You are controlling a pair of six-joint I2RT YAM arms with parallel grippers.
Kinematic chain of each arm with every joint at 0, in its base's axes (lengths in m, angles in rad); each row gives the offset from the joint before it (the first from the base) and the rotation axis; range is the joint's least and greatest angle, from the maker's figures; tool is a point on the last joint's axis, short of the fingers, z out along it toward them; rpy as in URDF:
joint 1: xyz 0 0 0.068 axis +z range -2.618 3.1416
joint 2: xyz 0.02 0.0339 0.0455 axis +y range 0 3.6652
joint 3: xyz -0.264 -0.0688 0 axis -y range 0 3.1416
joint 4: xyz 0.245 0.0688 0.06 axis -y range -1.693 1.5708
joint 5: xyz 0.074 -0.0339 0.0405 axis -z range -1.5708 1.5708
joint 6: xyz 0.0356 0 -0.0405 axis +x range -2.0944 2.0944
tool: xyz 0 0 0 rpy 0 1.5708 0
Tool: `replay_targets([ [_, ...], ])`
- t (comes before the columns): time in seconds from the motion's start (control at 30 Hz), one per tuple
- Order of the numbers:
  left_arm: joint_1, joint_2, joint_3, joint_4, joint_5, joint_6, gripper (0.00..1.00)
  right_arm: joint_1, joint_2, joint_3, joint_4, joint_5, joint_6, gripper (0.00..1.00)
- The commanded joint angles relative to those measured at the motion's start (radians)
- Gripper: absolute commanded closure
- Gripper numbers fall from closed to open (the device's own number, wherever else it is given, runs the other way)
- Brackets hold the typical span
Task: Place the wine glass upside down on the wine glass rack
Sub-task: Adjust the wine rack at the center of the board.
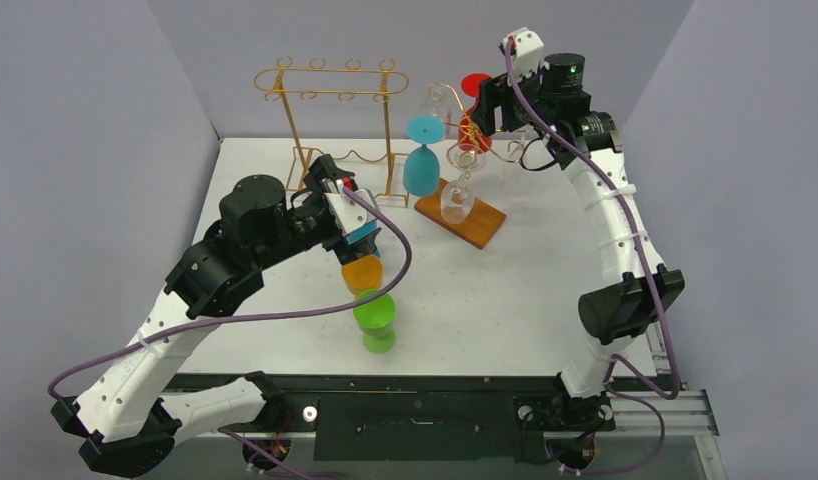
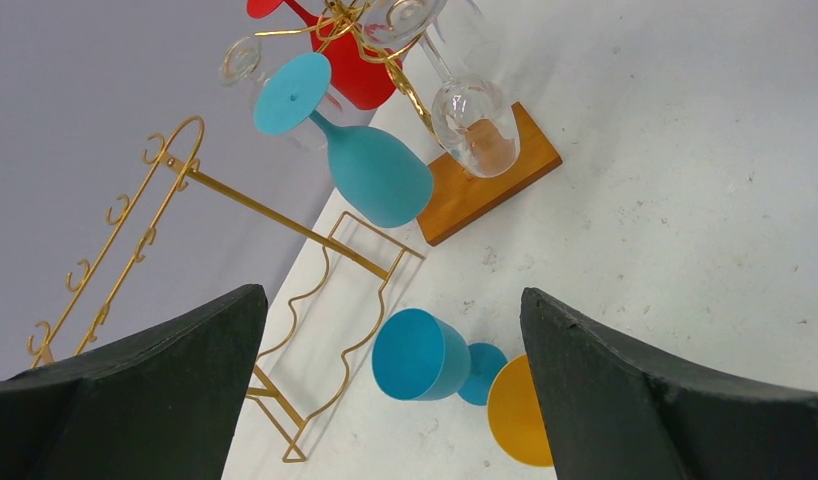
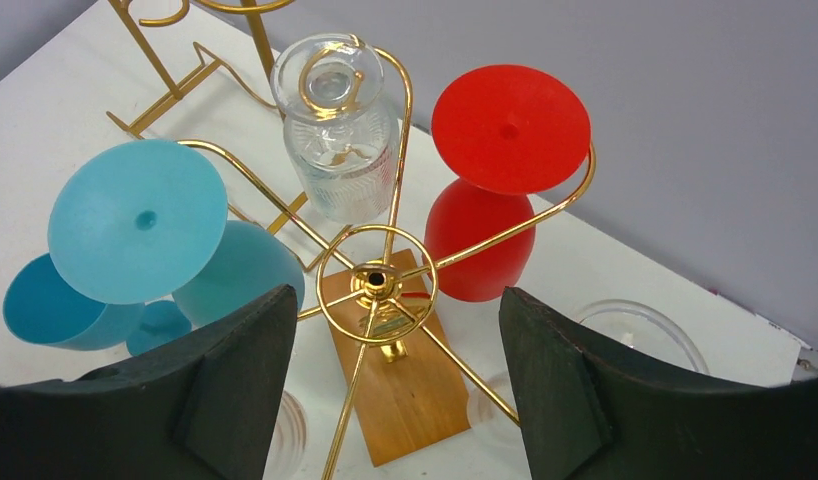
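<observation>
Wine glass rack (image 3: 375,280), gilt wire: teal glass (image 3: 137,220), red glass (image 3: 510,128) and clear glass (image 3: 335,150) hang bowl-down, feet caught in its arms. Right end effector (image 3: 395,292) hovers above, jaws wide, empty. Blue wine glass (image 2: 415,355) lies sideways on the tabletop (image 1: 505,300) below the left end effector (image 2: 392,293), which is fully open and empty, idle high above the table.

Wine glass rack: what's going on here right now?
The right gripper hovers open and empty over the gold wire rack on a wooden base, where a light blue wine glass, a red wine glass and a clear wine glass hang upside down. The left gripper, open and empty too, is above a blue glass lying on its side beside an orange glass.
</observation>
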Motion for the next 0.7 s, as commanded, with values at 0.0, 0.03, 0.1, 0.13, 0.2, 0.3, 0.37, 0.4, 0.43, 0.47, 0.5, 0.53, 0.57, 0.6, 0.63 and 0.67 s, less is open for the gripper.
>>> replay_targets([
  [0.0,0.003,-0.009,-0.003,0.032,0.013,0.003,0.04,-0.004,0.047,0.086,-0.024,-0.032,-0.024,0.30],
  [0.03,0.003,-0.009,-0.004,0.033,0.013,0.002,0.04,-0.004,0.058,0.095,-0.028,-0.032,-0.029,0.30],
  [0.1,0.005,-0.007,-0.005,0.033,0.014,0.002,0.04,-0.004,0.079,0.115,-0.040,-0.033,-0.037,0.29],
  [0.13,0.004,-0.007,-0.005,0.033,0.014,0.002,0.04,-0.004,0.091,0.126,-0.048,-0.034,-0.042,0.29],
  [0.2,0.004,-0.004,-0.004,0.035,0.016,0.002,0.04,-0.002,0.110,0.148,-0.064,-0.035,-0.049,0.29],
  [0.3,0.003,0.001,0.001,0.036,0.017,0.003,0.04,-0.001,0.127,0.156,-0.064,-0.031,-0.052,0.29],
  [0.37,0.004,0.000,0.002,0.040,0.014,0.004,0.04,0.002,0.135,0.162,-0.068,-0.031,-0.057,0.29],
  [0.4,0.003,0.000,0.004,0.041,0.013,0.004,0.04,0.003,0.139,0.165,-0.070,-0.032,-0.062,0.29],
  [0.43,0.003,0.002,0.004,0.041,0.013,0.004,0.04,0.006,0.143,0.168,-0.072,-0.033,-0.064,0.29],
  [0.47,0.004,0.002,0.005,0.040,0.013,0.004,0.04,0.008,0.148,0.173,-0.073,-0.031,-0.065,0.29],
  [0.5,0.004,0.002,0.005,0.041,0.013,0.004,0.04,0.009,0.153,0.178,-0.076,-0.031,-0.065,0.28],
  [0.53,0.003,0.002,0.004,0.042,0.012,0.004,0.04,0.012,0.159,0.182,-0.078,-0.030,-0.065,0.28],
  [0.57,0.004,0.002,0.004,0.042,0.012,0.004,0.04,0.015,0.162,0.185,-0.078,-0.029,-0.065,0.28],
  [0.6,0.003,0.002,0.004,0.044,0.013,0.004,0.04,0.017,0.169,0.187,-0.077,-0.027,-0.065,0.28],
  [0.63,0.003,0.002,0.004,0.045,0.012,0.004,0.04,0.020,0.175,0.188,-0.077,-0.026,-0.066,0.28],
  [0.67,0.004,0.001,0.004,0.046,0.011,0.004,0.04,0.023,0.180,0.191,-0.077,-0.021,-0.066,0.28],
])
